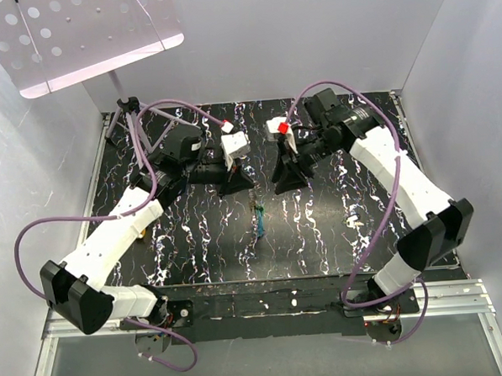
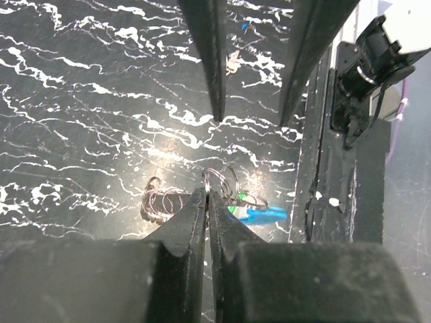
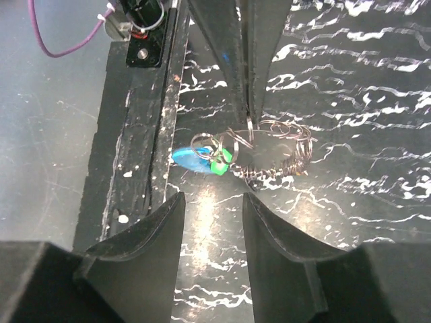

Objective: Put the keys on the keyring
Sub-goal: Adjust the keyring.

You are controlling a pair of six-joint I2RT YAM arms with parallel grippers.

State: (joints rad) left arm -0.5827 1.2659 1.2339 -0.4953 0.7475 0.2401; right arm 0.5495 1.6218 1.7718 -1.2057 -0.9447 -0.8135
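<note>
Starting with the overhead camera, Ana: where do the grippers stand?

ANA: Both hang over the dark marbled table, tips facing. Taking the left gripper as the mark, the right gripper stands just across from it. The keys show as a teal-blue speck between the two, slightly toward the arm bases. The keyring is too thin to make out from there.

BEN: And the left wrist camera?

ANA: The left gripper's fingers are pressed together on the keyring, pinching its wire. Just right of those tips sit a green key and a blue key. Just left of them is a tangle of spare wire loops. Beyond the tips, the right gripper's fingers stand apart.

BEN: Right wrist?

ANA: Its jaws stand moderately wide with nothing between them. The left gripper's tips point in from the top of the view, ahead of that gap, with the keyring in them. The two keys sit beside those tips, on the side nearer the right gripper. Their long axis runs across the gap, finger to finger.

BEN: So which arm takes a key?

ANA: The right, I judge: it is free and nearest. With the blue key crosswise, it probably needs a wrist turn first. Whether either key is threaded already, I cannot tell.
</note>
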